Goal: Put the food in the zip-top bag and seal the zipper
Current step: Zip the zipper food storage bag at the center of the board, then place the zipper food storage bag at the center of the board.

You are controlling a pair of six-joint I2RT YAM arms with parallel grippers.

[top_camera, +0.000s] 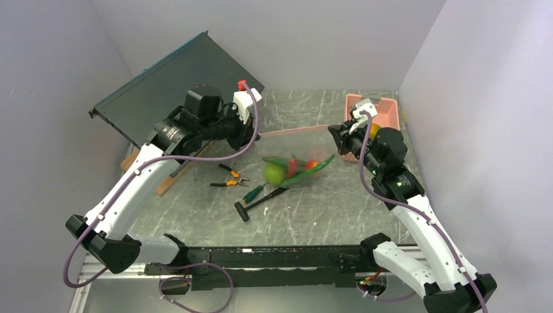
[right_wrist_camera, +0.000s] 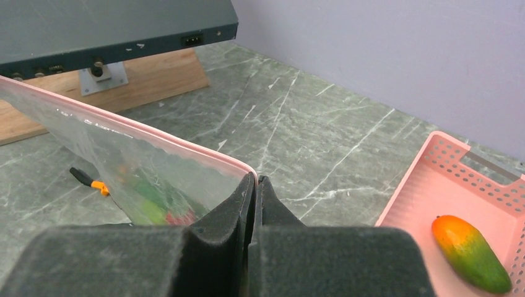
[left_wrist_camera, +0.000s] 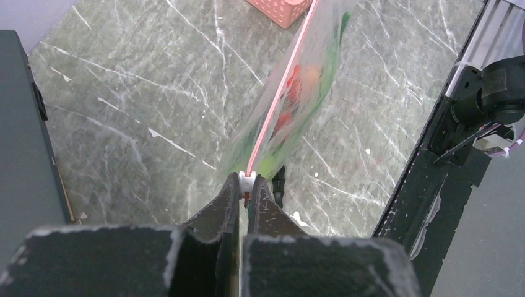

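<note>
The clear zip-top bag [top_camera: 297, 153] hangs stretched between my two grippers above the table. Its pale pink zipper [top_camera: 293, 131] runs along the top edge. Inside the bag sit a green apple [top_camera: 274, 173], a red tomato [top_camera: 312, 165], a red chili [top_camera: 293, 164] and a green cucumber [top_camera: 313, 171]. My left gripper [left_wrist_camera: 248, 182] is shut on the white slider at the zipper's [left_wrist_camera: 278, 93] left end. My right gripper [right_wrist_camera: 255, 179] is shut on the bag's right corner at the zipper [right_wrist_camera: 142, 127]. An orange-green mango [right_wrist_camera: 472, 251] lies in the pink basket [right_wrist_camera: 433, 185], outside the bag.
Orange-handled pliers [top_camera: 229, 177], a green-handled screwdriver [top_camera: 254, 192] and a black tool [top_camera: 255, 205] lie on the table below the bag. A dark flat case [top_camera: 169, 81] leans on wood at the back left. The pink basket [top_camera: 388, 111] is at the back right.
</note>
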